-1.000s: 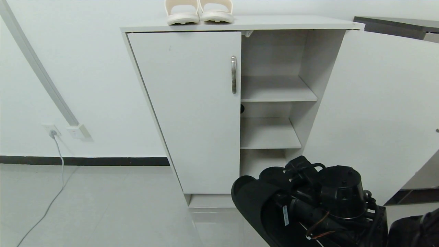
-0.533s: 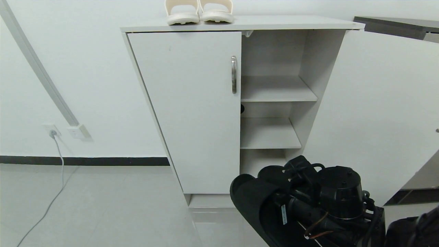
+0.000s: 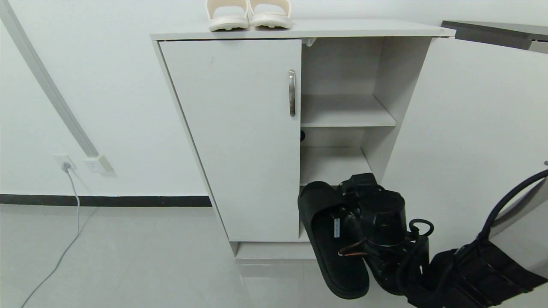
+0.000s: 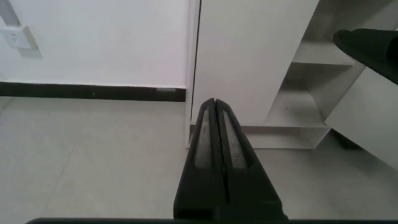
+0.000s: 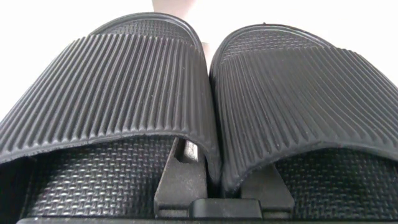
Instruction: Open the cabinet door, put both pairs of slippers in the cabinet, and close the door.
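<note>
My right gripper (image 5: 217, 186) clamps the black slippers (image 3: 332, 239) (left gripper (image 4: 216, 134) closed, empty); next, I reckon, onto the cabinet shelf (image 3: 334, 164).

Cabinet (image 3: 231, 141): white, centre frame; right door (image 3: 471, 128) open.
Black slippers (image 3: 326, 218): lower centre, before open compartment.
Cream slippers (image 3: 248, 16): top centre, on cabinet.

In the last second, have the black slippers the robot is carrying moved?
Yes. The black slippers, held in the right pincer, have gone up towards the cabinet: their tips now reach the front edge of the lower shelf, and were below it before.
</note>
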### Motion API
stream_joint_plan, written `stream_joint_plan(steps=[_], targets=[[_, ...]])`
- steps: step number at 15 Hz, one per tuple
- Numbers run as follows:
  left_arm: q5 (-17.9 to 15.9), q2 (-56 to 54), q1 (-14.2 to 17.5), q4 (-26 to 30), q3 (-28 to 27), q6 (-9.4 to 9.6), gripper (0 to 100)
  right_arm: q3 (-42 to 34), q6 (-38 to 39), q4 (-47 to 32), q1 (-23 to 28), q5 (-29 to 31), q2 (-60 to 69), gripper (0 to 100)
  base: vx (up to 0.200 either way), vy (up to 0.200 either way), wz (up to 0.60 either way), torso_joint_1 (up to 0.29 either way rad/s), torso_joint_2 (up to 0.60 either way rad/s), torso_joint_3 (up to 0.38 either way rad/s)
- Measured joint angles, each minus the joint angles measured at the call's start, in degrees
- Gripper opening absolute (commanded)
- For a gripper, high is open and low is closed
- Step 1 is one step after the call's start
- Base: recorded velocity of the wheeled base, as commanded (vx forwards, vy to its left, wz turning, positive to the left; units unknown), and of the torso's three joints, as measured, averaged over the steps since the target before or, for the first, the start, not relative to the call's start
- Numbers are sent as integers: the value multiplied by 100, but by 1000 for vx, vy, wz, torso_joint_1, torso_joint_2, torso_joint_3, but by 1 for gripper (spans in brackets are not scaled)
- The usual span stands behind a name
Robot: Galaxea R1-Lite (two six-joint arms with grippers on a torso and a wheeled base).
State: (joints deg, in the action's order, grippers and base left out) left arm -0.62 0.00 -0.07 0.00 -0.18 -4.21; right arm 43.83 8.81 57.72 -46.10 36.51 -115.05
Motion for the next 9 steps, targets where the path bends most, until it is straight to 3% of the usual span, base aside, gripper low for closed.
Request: stream_joint_plan(steps=[1, 7, 9], targets=[[2, 0, 0, 0, 0, 5, 0, 134, 21, -2, -1, 101, -127, 0, 0, 0, 0, 0, 0, 0], [2, 2, -4, 0, 0, 18, 0, 416, 150, 2, 9, 286, -534, 0, 0, -200, 0, 2, 4, 2], [0, 5, 0, 0, 0, 0, 0, 411, 158, 6, 13, 288, -603, 0, 0, 0, 0, 0, 0, 0]])
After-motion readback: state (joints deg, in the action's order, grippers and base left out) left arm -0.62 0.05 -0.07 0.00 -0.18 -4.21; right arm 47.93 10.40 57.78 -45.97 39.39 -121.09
